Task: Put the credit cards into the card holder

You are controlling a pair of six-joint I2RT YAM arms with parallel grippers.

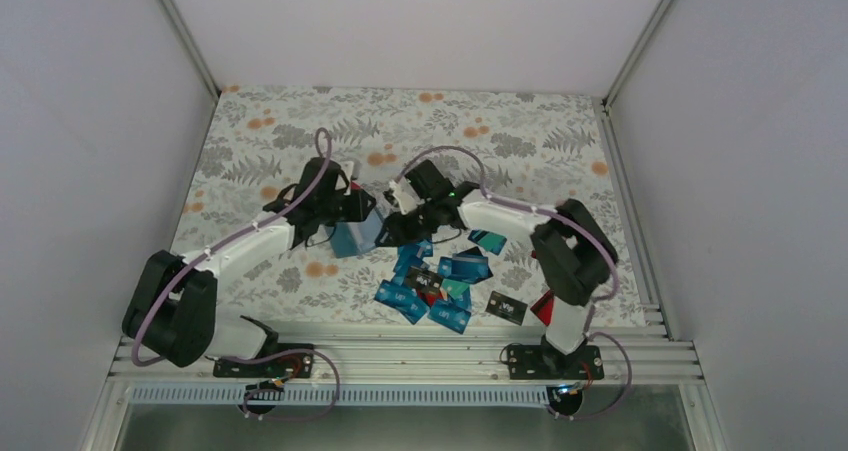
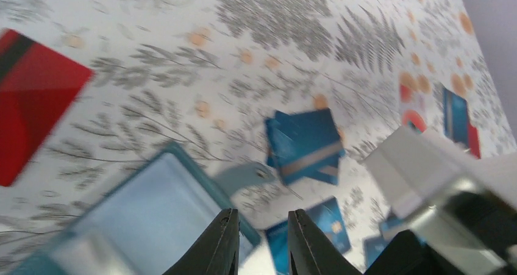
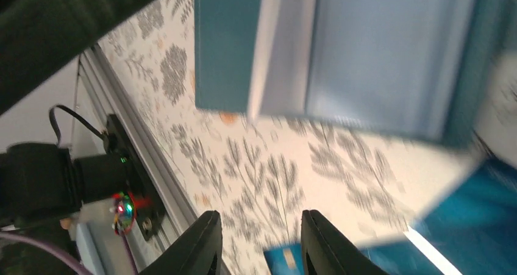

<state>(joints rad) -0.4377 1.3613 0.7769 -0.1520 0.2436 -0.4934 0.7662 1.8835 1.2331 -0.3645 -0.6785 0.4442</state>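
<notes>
two arms lean in over the flower-patterned table (image 1: 260, 151) and their tips nearly meet at its middle. the left gripper (image 1: 363, 214) sits left of centre, its fingers (image 2: 227, 244) a little apart and empty above the card holder (image 1: 352, 239). the card holder lies open on the table so that its pale blue inside pockets face the left wrist camera; from the right wrist camera its teal cover and pale lining show from above, with the table visible past it. just to the right of it hovers the right gripper (image 1: 398, 226), fingers (image 3: 204, 244) apart with nothing between them, only the table and the corner of a blue card below. the credit cards (image 1: 435, 283) lie in a loose overlapping heap near and to the right of the two grippers, mostly blue and teal, and a single teal card (image 1: 488, 239) lies on the far right edge of the heap. further right, apart from the heap, a black card (image 1: 506, 308) lies flat, and a red card (image 1: 543, 307) sits just beside it against the right arm's base.
</notes>
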